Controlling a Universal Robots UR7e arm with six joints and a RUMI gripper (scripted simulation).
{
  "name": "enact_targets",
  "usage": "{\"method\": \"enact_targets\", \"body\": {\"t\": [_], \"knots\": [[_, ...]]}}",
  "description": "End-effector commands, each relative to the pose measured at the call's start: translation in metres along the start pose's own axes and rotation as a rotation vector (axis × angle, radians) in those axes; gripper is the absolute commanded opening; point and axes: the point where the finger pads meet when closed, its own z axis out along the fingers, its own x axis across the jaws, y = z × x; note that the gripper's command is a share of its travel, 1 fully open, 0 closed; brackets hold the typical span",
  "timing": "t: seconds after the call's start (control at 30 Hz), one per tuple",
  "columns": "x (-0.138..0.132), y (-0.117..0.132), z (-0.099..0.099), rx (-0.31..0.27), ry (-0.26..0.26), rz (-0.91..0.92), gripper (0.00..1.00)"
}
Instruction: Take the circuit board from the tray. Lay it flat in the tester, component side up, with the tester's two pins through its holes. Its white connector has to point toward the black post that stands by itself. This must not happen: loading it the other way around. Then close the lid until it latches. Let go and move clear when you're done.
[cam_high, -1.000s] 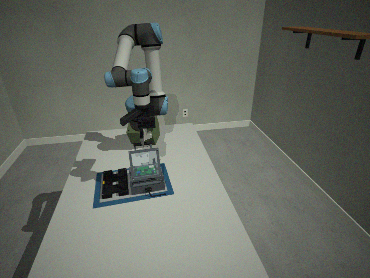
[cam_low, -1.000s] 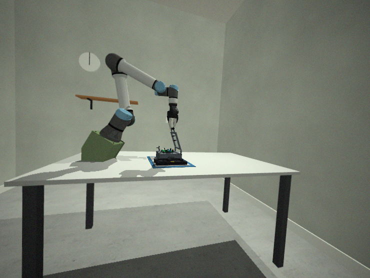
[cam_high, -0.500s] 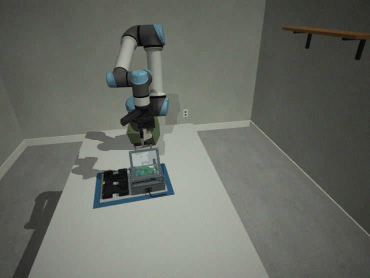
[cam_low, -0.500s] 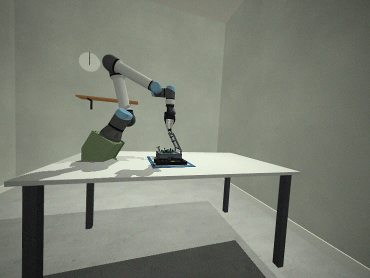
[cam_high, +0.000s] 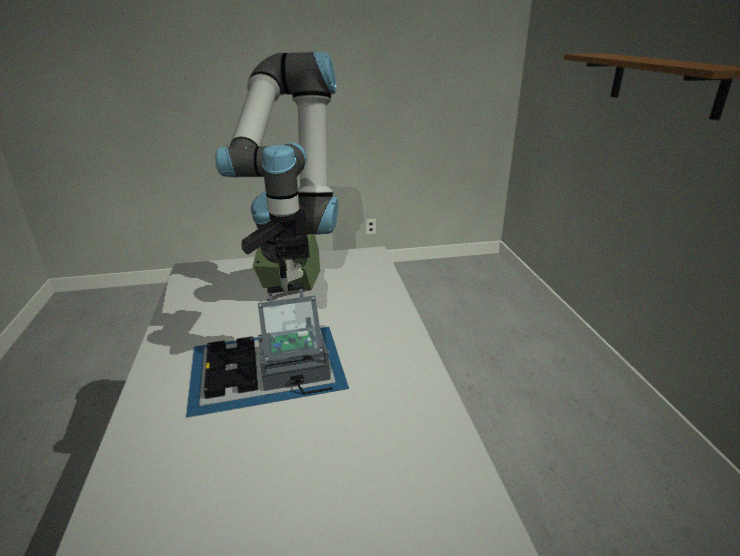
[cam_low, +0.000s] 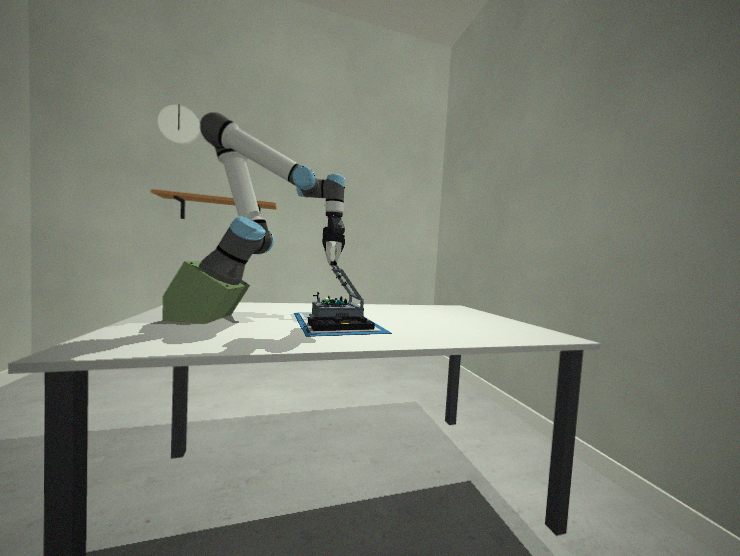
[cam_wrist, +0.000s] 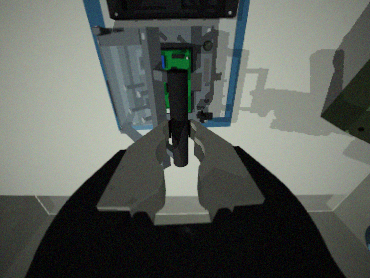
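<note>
The green circuit board (cam_high: 291, 343) (cam_wrist: 178, 60) lies flat in the grey tester (cam_high: 296, 376) (cam_low: 337, 309). The tester's clear lid (cam_high: 287, 315) (cam_low: 348, 282) (cam_wrist: 125, 75) stands tilted partway down over the board. My gripper (cam_high: 284, 279) (cam_low: 332, 258) (cam_wrist: 179, 121) is shut on the lid's dark handle bar (cam_wrist: 178, 100) at the lid's top edge. The black tray (cam_high: 230, 367) (cam_wrist: 170, 7) sits beside the tester, and no board shows in it. The board's connector end and the pins are too small to make out.
Tester and tray rest on a blue-edged mat (cam_high: 194, 406) (cam_wrist: 243, 50) on the white table (cam_high: 358, 478). The arm's green base (cam_high: 311, 263) (cam_low: 200, 292) (cam_wrist: 350, 100) stands behind the tester. A short black cable (cam_high: 314, 389) lies at the tester's front.
</note>
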Motion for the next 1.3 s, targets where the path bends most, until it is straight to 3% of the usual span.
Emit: {"method": "enact_targets", "body": {"t": [0.0,1.27], "knots": [[0.007,0.000,0.005,-0.001,-0.001,0.000,0.00],[0.051,-0.001,0.063,-0.001,-0.001,0.000,0.00]]}}
